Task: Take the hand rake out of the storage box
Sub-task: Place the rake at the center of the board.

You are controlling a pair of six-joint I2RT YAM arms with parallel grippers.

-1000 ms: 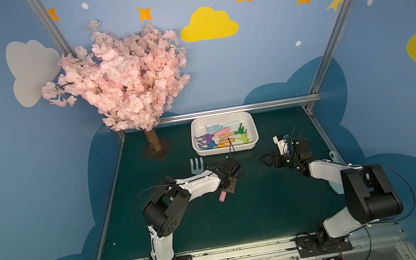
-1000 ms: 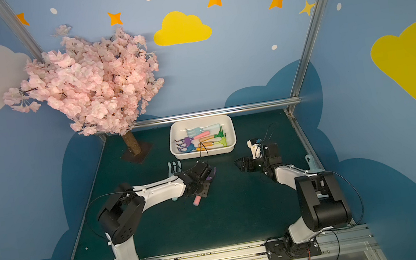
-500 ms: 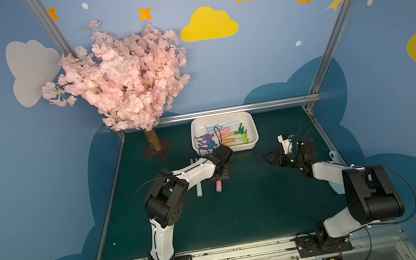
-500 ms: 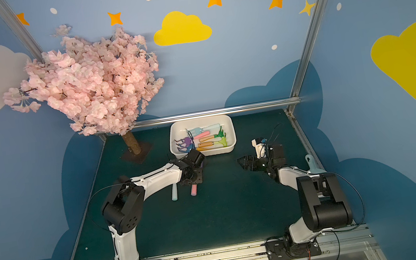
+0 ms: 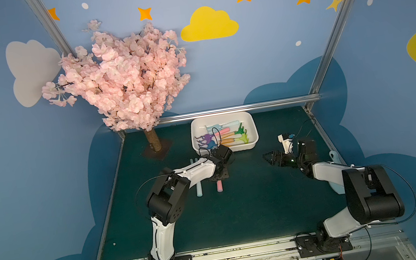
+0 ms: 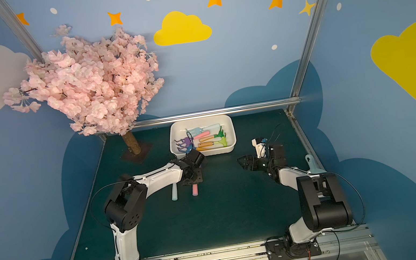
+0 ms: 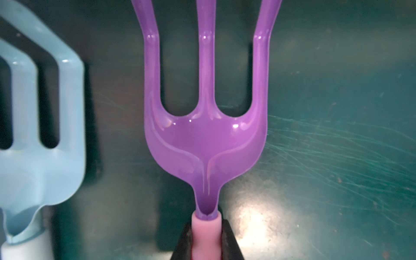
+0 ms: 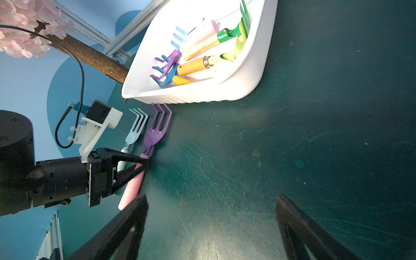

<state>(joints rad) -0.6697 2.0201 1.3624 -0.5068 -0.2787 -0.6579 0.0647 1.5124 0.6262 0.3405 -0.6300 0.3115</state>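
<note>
The left gripper (image 8: 146, 163), still clamped on the rake (image 7: 206, 144), has lowered it onto the desk (image 5: 242, 210) beside a blue rake (image 7: 42, 157), just outside the box (image 5: 253, 140), so probably only the release remains; the right gripper (image 5: 267, 159) hangs empty, jaws apart.

No word, label, brand or number can be read in any view, neither on the storage box (image 5: 243, 146), nor on the purple rake (image 7: 206, 139), nor on the painted walls (image 5: 276, 69).
</note>
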